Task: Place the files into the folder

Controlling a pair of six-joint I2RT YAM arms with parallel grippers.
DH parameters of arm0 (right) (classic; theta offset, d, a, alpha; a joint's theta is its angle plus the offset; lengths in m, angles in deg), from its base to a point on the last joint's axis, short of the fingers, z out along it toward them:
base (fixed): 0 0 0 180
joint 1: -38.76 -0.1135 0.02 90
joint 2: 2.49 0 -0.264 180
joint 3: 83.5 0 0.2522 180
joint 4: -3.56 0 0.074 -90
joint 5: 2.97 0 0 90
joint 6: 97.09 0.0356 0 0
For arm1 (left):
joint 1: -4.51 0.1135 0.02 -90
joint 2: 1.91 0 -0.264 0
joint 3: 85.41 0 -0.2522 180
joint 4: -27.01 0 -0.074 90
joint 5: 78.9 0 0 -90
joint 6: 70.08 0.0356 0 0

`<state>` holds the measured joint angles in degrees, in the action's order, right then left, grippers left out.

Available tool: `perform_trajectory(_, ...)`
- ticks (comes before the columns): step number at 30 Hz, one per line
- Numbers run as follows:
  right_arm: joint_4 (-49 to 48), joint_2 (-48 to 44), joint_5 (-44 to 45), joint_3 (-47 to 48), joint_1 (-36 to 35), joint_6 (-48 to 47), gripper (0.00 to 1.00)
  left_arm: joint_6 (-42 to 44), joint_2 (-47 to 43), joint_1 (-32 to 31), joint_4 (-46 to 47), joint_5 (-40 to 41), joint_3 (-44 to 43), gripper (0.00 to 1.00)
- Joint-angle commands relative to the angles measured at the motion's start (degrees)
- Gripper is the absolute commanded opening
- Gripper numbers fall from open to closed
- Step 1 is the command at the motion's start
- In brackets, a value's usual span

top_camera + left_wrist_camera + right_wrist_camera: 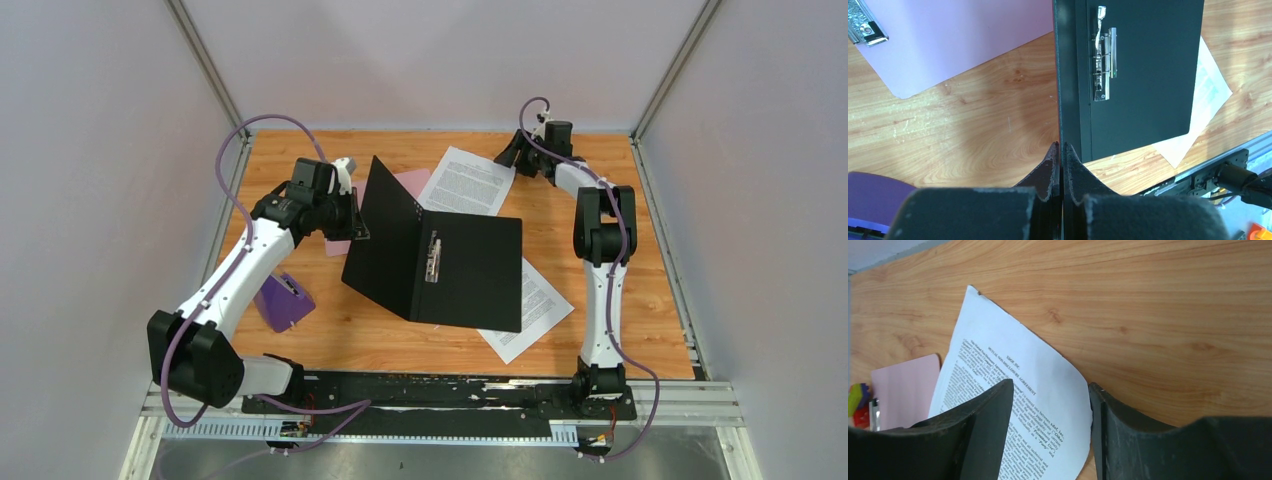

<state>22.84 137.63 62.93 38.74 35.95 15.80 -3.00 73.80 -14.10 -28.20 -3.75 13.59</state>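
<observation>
Precariously, left pincer (1060, 150) pinches black clip folder (470, 270) by its raised cover; open right pincer (1050, 395) could crumple white printed paper sheet (1013, 365) below.

Bright, even light from above
A soft shadow lay on the table (948, 140) beside the folder (1148, 75); both wrist views showed their near fingers (983, 440) slightly blurred, the overhead view sharp

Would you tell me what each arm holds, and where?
Left gripper: the raised cover of the folder, by its edge. Right gripper: nothing, fingers open by a sheet.
</observation>
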Motion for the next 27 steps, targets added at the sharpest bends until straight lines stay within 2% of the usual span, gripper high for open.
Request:
perform_trajectory(1,-4.8,2.8,-7.3,-3.4,0.5,7.3,0.55,2.2,1.3,-0.2,-1.1,0.1,-0.4,0.00)
perform_trajectory(6,-5.0,2.7,-5.9,-3.7,0.9,7.1,0.41,2.4,1.5,-0.2,-1.4,0.5,-1.0,0.00)
perform_trajectory(10,-5.0,2.0,-5.4,-3.9,1.5,6.2,0.16,2.5,1.4,-0.2,-1.5,1.5,-1.5,0.00)
perform_trajectory(13,-5.1,0.3,-8.0,-2.2,2.2,5.6,0.02,1.4,-0.4,-0.1,0.5,2.7,-0.5,0.00)
perform_trajectory(15,-3.4,-1.8,-10.0,-0.2,2.3,4.1,0.00,1.3,-1.3,-0.2,1.8,2.0,-0.2,0.00)
perform_trajectory(27,11.2,-28.4,-2.7,-1.2,3.9,-6.1,0.00,7.2,-0.1,-0.1,1.6,-0.7,-1.8,0.00)
